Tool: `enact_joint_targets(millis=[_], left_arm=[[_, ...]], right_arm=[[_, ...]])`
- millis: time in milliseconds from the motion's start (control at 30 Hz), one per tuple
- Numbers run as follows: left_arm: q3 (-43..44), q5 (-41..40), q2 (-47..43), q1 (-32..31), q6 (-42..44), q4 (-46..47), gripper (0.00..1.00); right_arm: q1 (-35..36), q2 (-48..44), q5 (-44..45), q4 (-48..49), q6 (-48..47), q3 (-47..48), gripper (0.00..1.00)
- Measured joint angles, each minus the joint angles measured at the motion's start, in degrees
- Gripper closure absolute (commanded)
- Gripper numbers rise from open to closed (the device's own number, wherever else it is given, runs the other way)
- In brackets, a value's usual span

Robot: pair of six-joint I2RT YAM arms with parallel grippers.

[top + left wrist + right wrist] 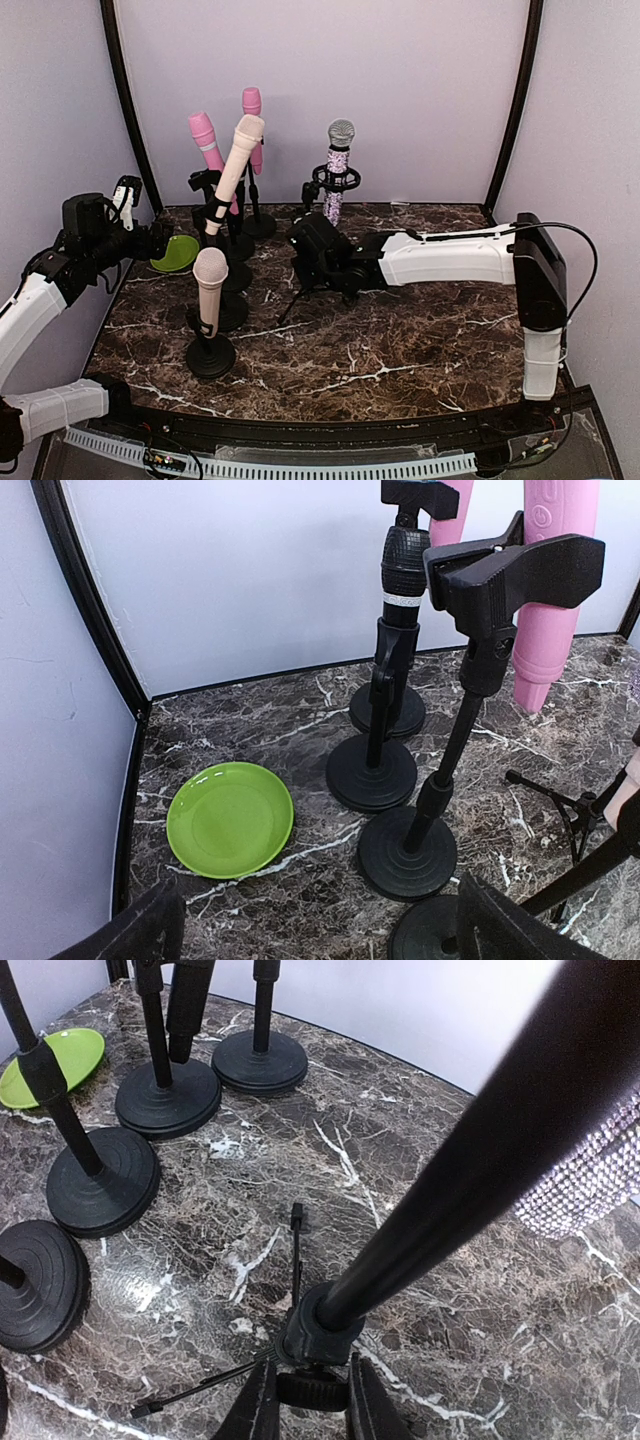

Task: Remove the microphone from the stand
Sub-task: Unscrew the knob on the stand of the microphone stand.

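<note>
right gripper [308,1392] clamped on the tripod stand [440,1200] hub mid-table, left gripper [320,932] spread wide near the table's left edge.

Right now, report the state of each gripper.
Left gripper: open, holding nothing.
Right gripper: shut on the tripod stand of the glitter microphone.
</note>
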Motion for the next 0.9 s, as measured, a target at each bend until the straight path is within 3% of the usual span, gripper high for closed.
enact_joint_targets(millis=[333,667,900], left_arm=[[0.0,0.0,0.0,0.0,0.0,0.0,0.04],[0.0,0.0,0.0,0.0,0.0,0.0,0.04],[0.0,0.0,0.0,0.0,0.0,0.0,0.04]], right_arm=[[0.4,0.3,1.5,-0.1,-3.5,0.1,0.89],[0.5,-0.6,-2.5,0.8,-3.1,-3.3,0.48],[0.6,-5.1,-7.5,3.5,-1.2,-8.3,0.37]])
